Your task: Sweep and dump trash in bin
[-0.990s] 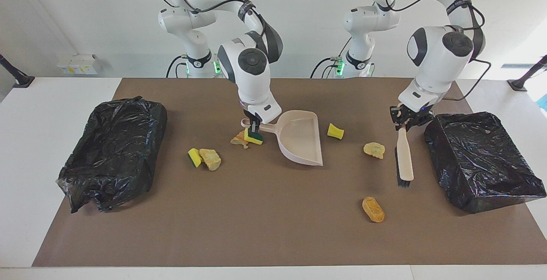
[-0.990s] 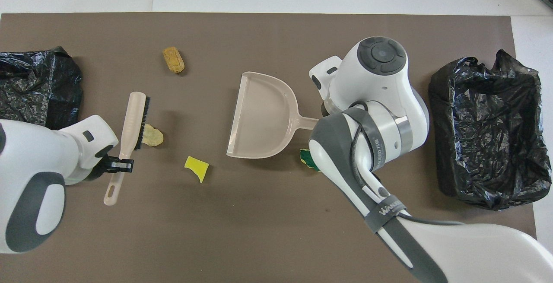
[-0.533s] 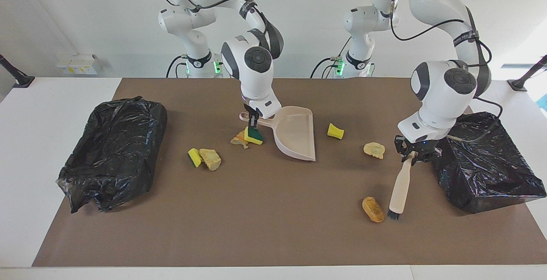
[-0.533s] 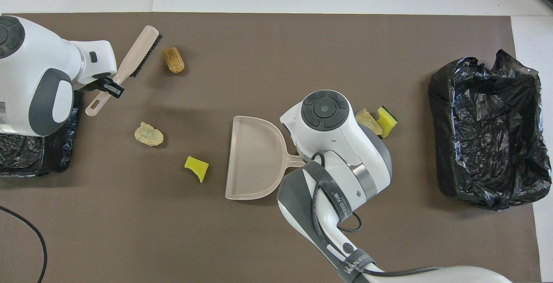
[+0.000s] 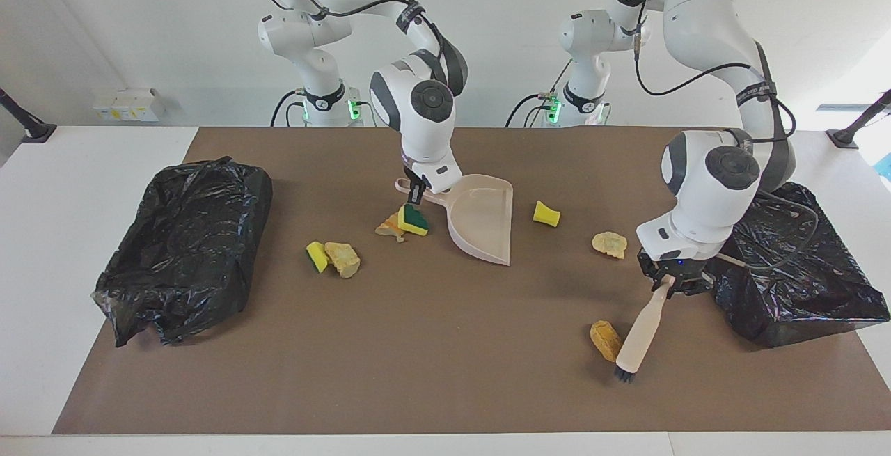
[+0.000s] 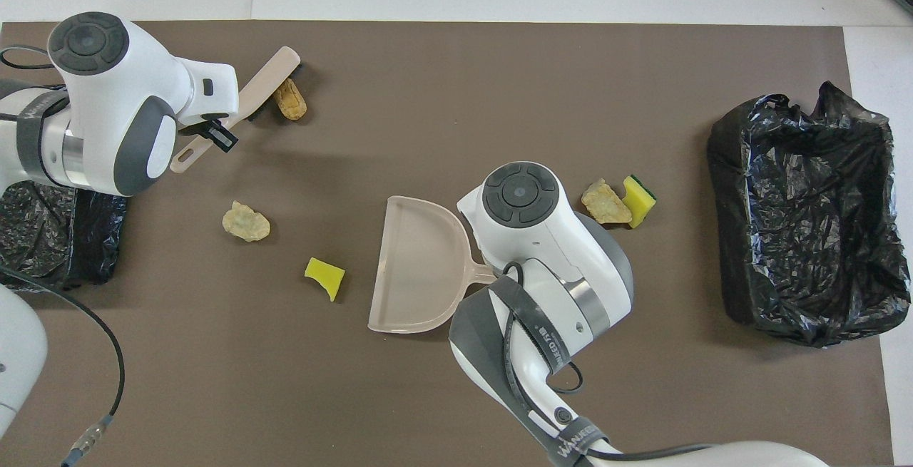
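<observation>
Left gripper (image 5: 669, 280) is clamping the brush (image 5: 639, 334) beside the tan scrap (image 5: 604, 340); right gripper (image 5: 416, 195) is gripping the dustpan (image 5: 480, 226) handle. Risk: a glancing stroke is flicking the scrap past the pan.

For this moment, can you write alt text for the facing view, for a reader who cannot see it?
The left gripper holds a beige brush by its handle, bristles down beside a tan peanut. The right gripper grips the handle of a beige dustpan mid-table. Other scraps lie on the brown mat, with a black-lined bin at each end.
</observation>
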Robot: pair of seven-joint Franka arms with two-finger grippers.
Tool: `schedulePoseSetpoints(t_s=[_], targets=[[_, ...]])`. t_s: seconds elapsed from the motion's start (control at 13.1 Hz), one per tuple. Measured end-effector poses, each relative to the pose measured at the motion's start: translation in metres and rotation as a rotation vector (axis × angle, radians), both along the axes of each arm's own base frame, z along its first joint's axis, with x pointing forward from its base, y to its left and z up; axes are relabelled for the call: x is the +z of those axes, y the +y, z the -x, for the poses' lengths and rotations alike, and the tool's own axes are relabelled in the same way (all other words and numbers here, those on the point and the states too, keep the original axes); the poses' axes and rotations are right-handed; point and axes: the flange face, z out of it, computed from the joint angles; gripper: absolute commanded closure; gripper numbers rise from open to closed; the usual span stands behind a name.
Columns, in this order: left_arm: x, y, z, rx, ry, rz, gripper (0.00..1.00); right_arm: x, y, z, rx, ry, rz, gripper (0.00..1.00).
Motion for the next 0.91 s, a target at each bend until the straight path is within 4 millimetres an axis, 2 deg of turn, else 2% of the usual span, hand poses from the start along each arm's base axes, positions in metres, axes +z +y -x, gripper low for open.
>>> schedulePoseSetpoints(t_s=[0.15, 0.3, 0.69, 0.76, 0.91], targets=[[0.006, -0.006, 0.01, -0.018, 0.058, -0.02, 1.0, 0.0, 0.0, 0.0, -0.002, 0.0, 0.001, 1.0], [0.011, -0.017, 0.031, -0.079, 0.126, -0.044, 1.0, 0.0, 0.0, 0.0, -0.003, 0.0, 0.001, 1.0], [-0.006, -0.065, 0.123, -0.17, 0.287, -0.056, 1.0, 0.0, 0.0, 0.0, -0.003, 0.0, 0.001, 1.0], [0.001, -0.067, 0.135, -0.168, 0.296, -0.051, 1.0, 0.0, 0.0, 0.0, -0.003, 0.0, 0.001, 1.0], [0.03, -0.06, 0.148, -0.132, 0.307, -0.029, 1.0, 0.0, 0.0, 0.0, -0.003, 0.0, 0.001, 1.0]])
